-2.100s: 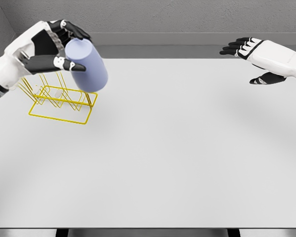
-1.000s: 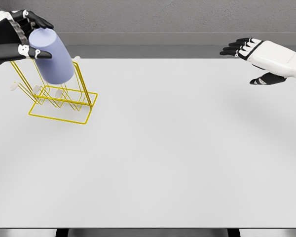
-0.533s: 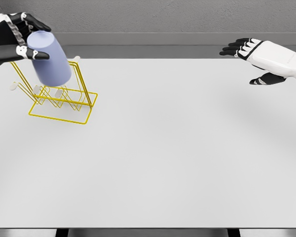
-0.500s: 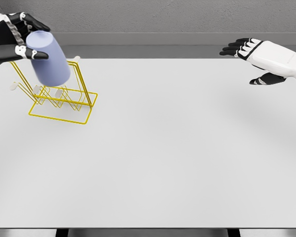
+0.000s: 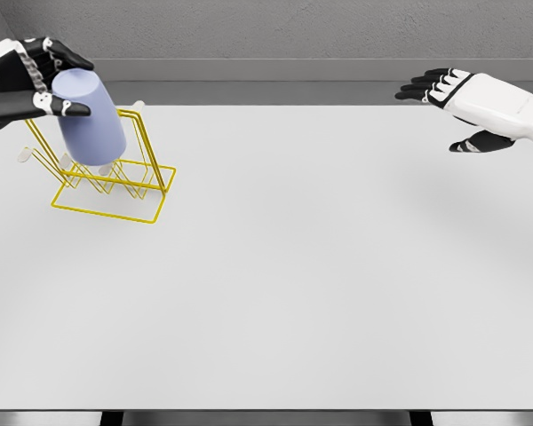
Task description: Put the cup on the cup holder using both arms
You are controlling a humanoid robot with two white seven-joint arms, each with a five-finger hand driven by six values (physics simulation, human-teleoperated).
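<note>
A lavender cup [image 5: 89, 118] hangs upside down over the prongs of the yellow wire cup holder [image 5: 111, 186] at the far left of the white table [image 5: 293, 266]. Its mouth points down and is still above the prongs. My left hand [image 5: 49, 84] grips the cup's closed upper end, thumb in front and fingers behind. My right hand [image 5: 453, 111] hovers at the far right above the table's back edge, fingers spread and holding nothing.
The holder's rectangular base lies flat on the table near its left edge. A grey wall and a darker ledge run behind the table's back edge.
My left hand has lowered the cup and turned it more upright, so its mouth is now nearer the holder's prongs but still above them. The right hand has not moved.
</note>
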